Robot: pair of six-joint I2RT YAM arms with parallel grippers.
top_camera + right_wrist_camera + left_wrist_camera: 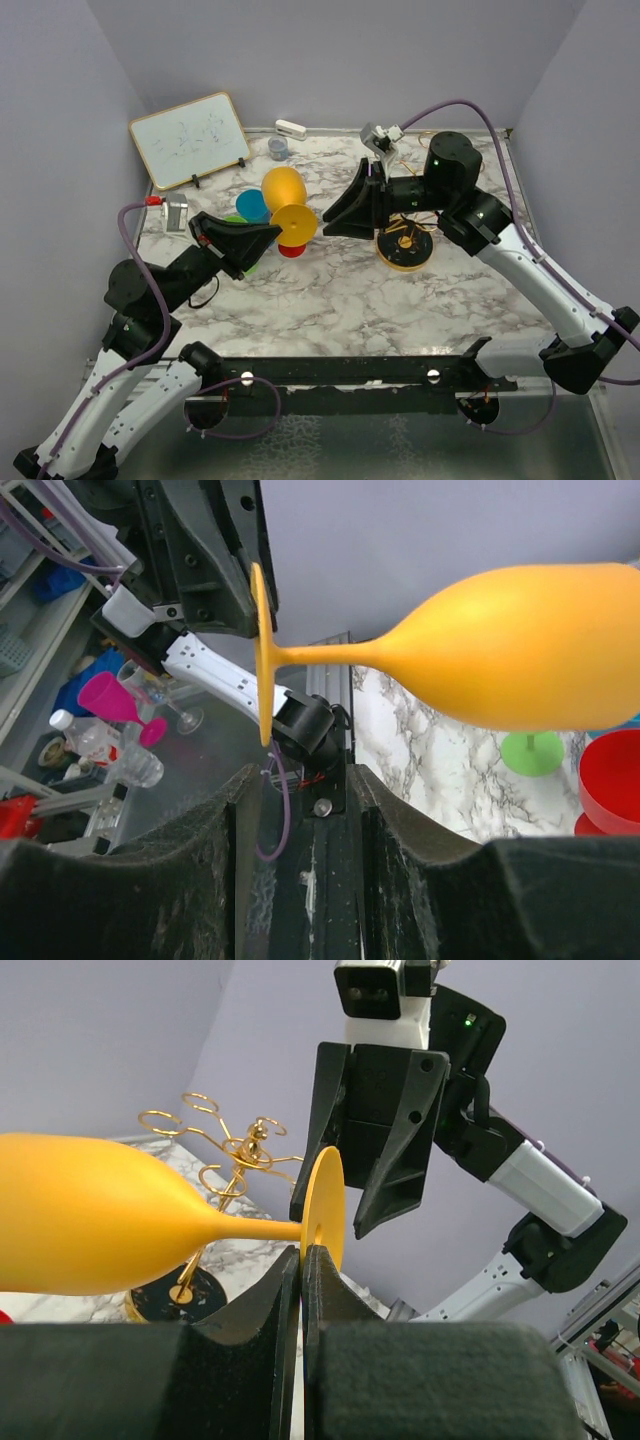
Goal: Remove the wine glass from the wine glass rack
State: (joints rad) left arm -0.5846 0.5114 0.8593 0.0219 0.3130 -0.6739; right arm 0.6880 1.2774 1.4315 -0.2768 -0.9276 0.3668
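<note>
Yellow wine glass (90, 1215) lies on its side in the air, off the gold wine glass rack (405, 247), which stands on the marble table (330, 300) to its right. I see my left gripper (302, 1255) pinched on the rim of the foot, its 2 fingers nearly meeting. My right gripper (302, 778) faces the foot, jaws parted and holding nothing.

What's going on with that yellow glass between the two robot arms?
The left gripper has its fingers pinched shut at the foot end of the yellow wine glass and holds it sideways in the air. The right gripper faces the glass's foot with its fingers spread open, touching nothing. The gold wine glass rack stands on the marble table off to one side, and the glass is clear of it.
</note>
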